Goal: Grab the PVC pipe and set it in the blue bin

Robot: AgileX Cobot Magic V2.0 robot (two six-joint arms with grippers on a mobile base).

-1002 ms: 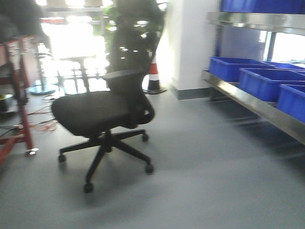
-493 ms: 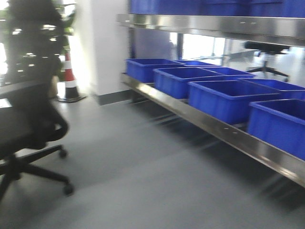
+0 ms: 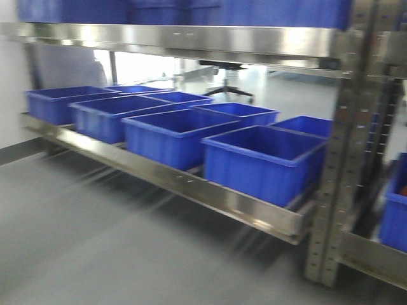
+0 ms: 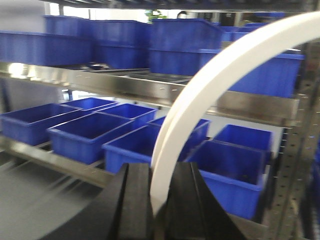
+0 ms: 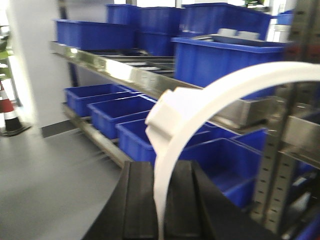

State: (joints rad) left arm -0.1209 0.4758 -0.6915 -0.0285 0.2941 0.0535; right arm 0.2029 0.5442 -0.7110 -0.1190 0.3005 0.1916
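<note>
only wrist views show left tool (image 4: pixel 159 175), right tool (image 5: pixel 160 172) gripping pipe (image 4: pixel 225 62).

The bins (image 3: pixel 264 162) are smooth blue plastic, a bit shiny. The shelf (image 3: pixel 191 184) is bare, shiny metal. The pipe (image 4: pixel 162 160) is smooth white plastic, not shiny. The floor (image 3: pixel 95 241) is smooth, dull grey.
</note>
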